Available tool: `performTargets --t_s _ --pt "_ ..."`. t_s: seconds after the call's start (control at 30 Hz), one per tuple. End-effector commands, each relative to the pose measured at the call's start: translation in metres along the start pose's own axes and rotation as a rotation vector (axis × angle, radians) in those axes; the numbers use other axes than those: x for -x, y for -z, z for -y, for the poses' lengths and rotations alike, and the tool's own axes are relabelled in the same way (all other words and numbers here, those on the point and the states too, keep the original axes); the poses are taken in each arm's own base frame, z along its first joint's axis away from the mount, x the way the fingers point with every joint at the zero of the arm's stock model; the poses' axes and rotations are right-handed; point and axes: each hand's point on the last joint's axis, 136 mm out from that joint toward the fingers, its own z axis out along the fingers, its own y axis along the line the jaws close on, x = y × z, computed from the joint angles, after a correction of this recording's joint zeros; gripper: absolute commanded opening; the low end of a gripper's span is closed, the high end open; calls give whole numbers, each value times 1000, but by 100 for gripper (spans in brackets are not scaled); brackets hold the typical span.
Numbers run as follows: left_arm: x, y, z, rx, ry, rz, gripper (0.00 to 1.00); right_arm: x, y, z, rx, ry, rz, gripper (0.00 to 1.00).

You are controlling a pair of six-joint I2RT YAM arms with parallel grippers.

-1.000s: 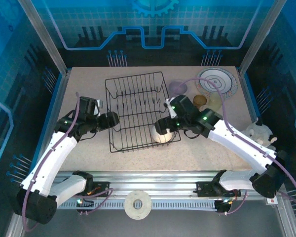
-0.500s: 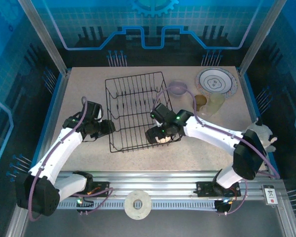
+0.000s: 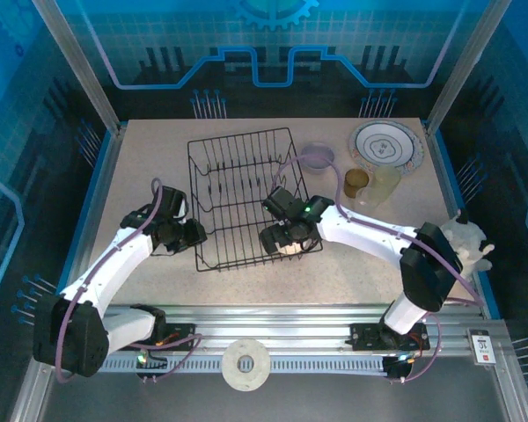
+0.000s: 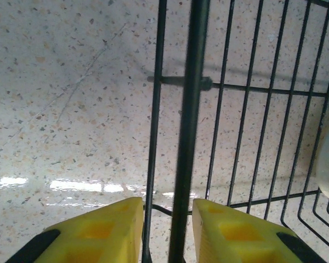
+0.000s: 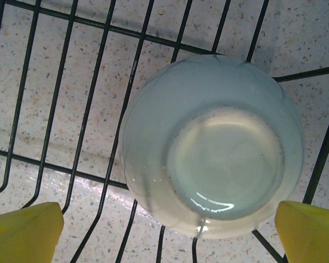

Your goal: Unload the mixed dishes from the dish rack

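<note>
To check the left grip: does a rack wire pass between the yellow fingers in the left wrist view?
Yes, a wire of the dish rack runs between the left gripper's fingers.

MID: black wire dish rack (image 3: 240,136), thin bars all round | L: a rack side bar stands between left gripper (image 4: 167,207) fingers; bare speckled table (image 3: 145,167) beside it | R: small cream bowl (image 5: 208,159) in rack's near corner, room on both sides up to right gripper (image 5: 167,230) fingers, bars under it | BACK R: white plate w/ purple rim (image 3: 385,145), brown cup (image 3: 355,183), see-thru yellowish cup (image 3: 383,186) close together
</note>
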Motion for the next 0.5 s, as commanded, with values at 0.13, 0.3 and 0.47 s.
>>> performTargets --t_s 0.13,0.3,0.47 --pt "-4 -5 5 -54 24 -22 25 8 -20 -1 -19 -32 -25 99" --pt "-6 -8 6 -65 28 -35 21 14 -24 -23 6 2 -23 97" --pt "-7 -10 8 -77 34 -39 21 22 -29 -50 43 25 -24 97"
